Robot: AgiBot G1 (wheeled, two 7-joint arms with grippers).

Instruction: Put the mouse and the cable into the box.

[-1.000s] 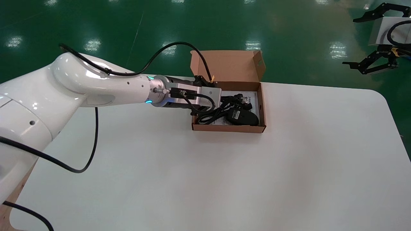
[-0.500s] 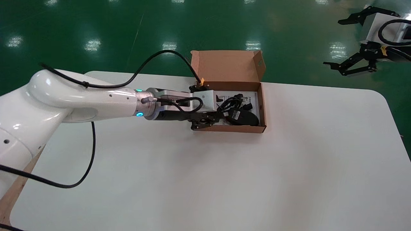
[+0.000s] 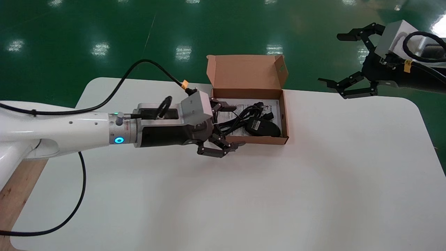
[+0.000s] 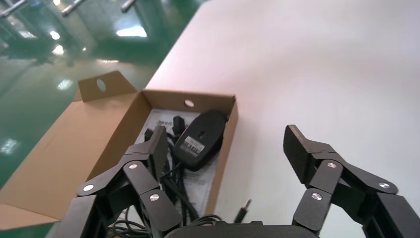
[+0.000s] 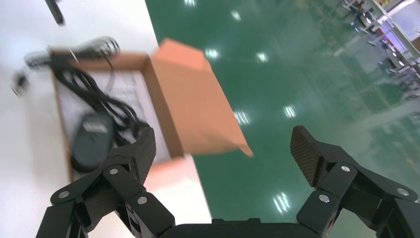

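Left end effector [image 3: 235, 125] is spread wide and holds nothing, well above the near left corner of the box [image 3: 285, 115], one finger over the box and one outside the near wall. The mouse [image 3: 263, 127] lies in the box's near right corner, label side up, long axis along the near wall. The cable [image 3: 240, 116] is bunched to its left over a printed sheet; its plug [image 4: 241, 210] seems to poke out past the near wall. The lid stands open on the far side. The box sits by the far edge of the white table [image 3: 278, 191], which is bare near and right of it. The floor [image 3: 104, 28] is glossy green. Right end effector [image 3: 331, 58], also spread, hangs off the table's far right corner.
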